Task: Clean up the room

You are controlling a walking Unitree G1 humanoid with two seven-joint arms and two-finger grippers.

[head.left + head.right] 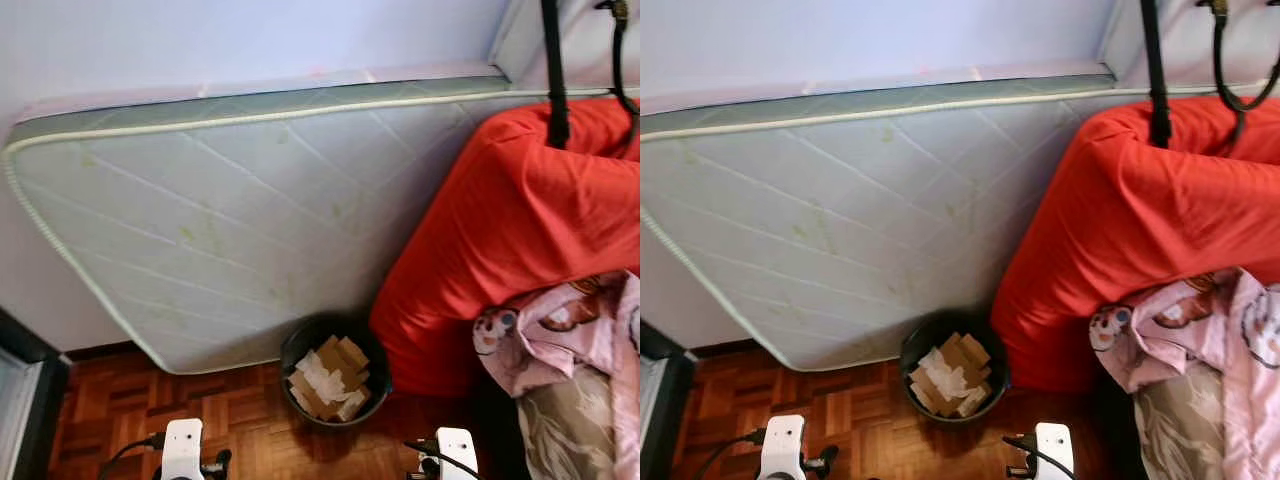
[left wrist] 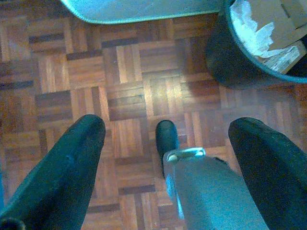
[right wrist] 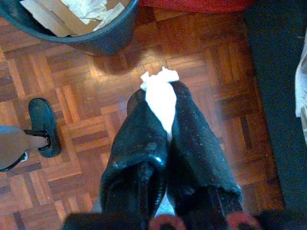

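in the left eye view a white mattress (image 1: pixel 220 220) leans on its side against the wall, and a red bedsheet (image 1: pixel 510 220) bulges beside it, with a pink patterned blanket (image 1: pixel 560 330) lower down. a black bin (image 1: pixel 335 370) full of cardboard and paper stands on the wooden floor (image 1: pixel 120 410) at the mattress's lower corner, touching the red bedsheet.

in the left wrist view the left gripper (image 2: pixel 168 143) hangs over the floor with its jaws wide and nothing between them; the bin sits near.

in the right wrist view the right gripper (image 3: pixel 160 110) has its jaws pinched on a crumpled white tissue (image 3: pixel 160 96), just short of the bin's rim (image 3: pixel 86 36).
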